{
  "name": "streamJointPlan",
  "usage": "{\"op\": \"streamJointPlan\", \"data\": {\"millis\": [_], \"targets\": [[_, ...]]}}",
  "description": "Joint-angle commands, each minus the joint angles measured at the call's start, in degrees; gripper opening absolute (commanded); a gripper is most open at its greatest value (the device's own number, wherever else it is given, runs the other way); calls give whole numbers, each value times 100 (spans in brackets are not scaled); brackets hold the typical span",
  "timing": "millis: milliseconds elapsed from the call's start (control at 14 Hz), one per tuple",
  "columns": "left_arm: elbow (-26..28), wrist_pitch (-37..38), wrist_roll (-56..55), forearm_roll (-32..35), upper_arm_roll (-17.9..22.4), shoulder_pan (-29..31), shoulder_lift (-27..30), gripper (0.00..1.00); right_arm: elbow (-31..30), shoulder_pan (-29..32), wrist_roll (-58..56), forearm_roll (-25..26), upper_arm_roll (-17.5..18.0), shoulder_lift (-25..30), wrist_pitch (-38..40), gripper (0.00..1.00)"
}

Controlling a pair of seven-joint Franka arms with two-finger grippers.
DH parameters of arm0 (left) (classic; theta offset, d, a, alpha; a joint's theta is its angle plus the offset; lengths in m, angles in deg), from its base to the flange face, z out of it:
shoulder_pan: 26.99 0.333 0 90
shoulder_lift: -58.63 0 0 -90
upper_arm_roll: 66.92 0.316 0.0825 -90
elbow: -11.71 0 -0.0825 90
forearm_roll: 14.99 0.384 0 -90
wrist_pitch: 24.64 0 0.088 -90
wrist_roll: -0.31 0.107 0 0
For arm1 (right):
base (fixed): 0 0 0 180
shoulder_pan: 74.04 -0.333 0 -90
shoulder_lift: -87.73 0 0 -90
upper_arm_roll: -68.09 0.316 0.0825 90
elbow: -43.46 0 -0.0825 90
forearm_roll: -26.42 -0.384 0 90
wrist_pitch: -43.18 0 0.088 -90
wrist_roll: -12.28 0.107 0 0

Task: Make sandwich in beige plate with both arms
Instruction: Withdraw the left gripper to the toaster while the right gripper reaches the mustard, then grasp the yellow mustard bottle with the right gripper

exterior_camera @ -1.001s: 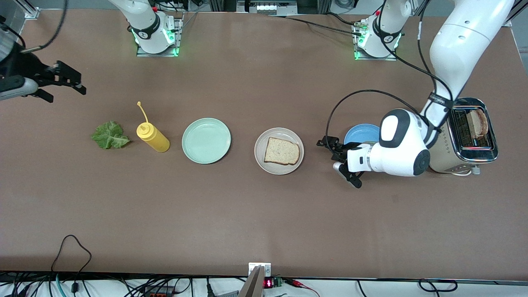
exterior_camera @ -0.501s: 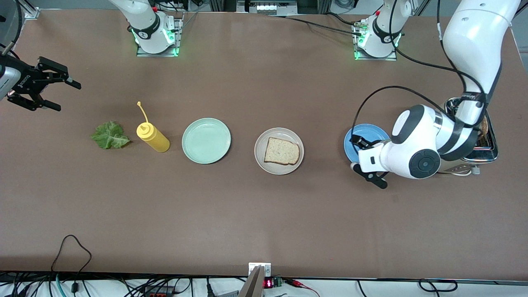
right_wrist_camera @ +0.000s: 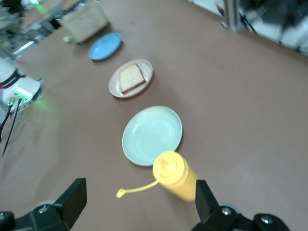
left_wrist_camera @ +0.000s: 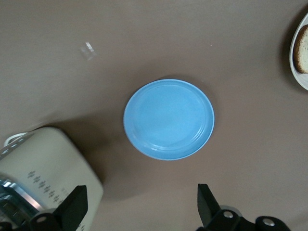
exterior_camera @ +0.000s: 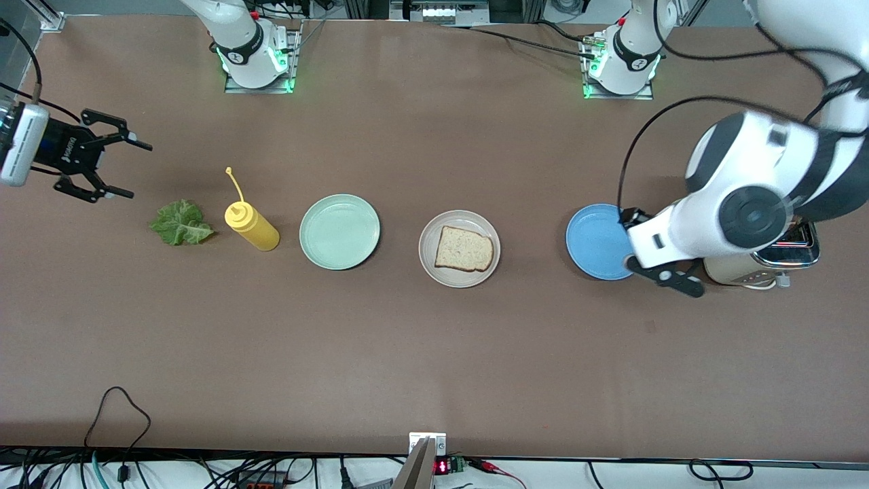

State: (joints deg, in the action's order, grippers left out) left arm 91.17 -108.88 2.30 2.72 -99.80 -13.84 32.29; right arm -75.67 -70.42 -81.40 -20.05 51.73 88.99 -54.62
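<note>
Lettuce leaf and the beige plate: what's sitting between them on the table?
In the front view, between the lettuce leaf and the beige plate stand the yellow squeeze bottle, beside the leaf, then the empty mint-green plate.

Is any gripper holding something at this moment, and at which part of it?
Nothing is held. The left gripper is open over the table beside the blue plate; the right gripper is open near the lettuce leaf.

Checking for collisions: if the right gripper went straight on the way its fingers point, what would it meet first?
Probably the yellow mustard bottle: it sits between the open fingers of the right gripper in the wrist view, the mint-green plate next in line. Depth is unclear.
</note>
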Motion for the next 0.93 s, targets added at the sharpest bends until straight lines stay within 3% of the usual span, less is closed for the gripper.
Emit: {"op": "streamJointPlan", "data": {"millis": [0, 215, 429, 644, 858], "targets": [[-229, 216, -67, -144, 534, -302, 400, 100, -39, 323, -1638, -860, 28, -624, 401, 100], [-142, 180, -76, -1249, 1956, -1058, 1033, 100, 31, 491, -3782, -1986, 19, -1731, 998, 100], [331, -301, -76, -1718, 3048, -1726, 1551, 100, 66, 535, -4902, -2497, 19, -2523, 1350, 100], [1306, -557, -14, -1754, 3270, -1781, 2307, 100, 75, 588, -5554, -2866, 28, -3087, 1658, 100], [1607, -840, -32, -1701, 3279, -1790, 2616, 100, 189, 579, -5915, -3008, 36, -3500, 1721, 100]]}}
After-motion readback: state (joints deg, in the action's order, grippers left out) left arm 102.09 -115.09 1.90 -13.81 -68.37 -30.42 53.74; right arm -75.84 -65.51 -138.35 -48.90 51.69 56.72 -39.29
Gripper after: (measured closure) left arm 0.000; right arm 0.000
